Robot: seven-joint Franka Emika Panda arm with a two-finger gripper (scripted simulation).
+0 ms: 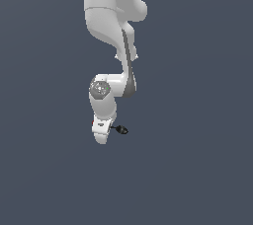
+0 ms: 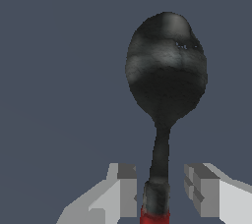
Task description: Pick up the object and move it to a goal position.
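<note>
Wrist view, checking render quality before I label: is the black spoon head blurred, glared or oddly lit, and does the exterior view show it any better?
Wrist view: the black rounded spoon head looms large, blotchy grey highlights, blocky edges, no cast shadow on the flat grey background. The white gripper fingers are flatly shaded. Exterior view: evenly lit, but the spoon is a tiny dark speck beside the gripper.

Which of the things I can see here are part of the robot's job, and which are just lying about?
Part of the job:
- spoon-like tool, its black head sticking out to the exterior view's right
- gripper, a finger on either side of its shaft

Lying about:
- nothing visible, only the plain grey floor
</note>
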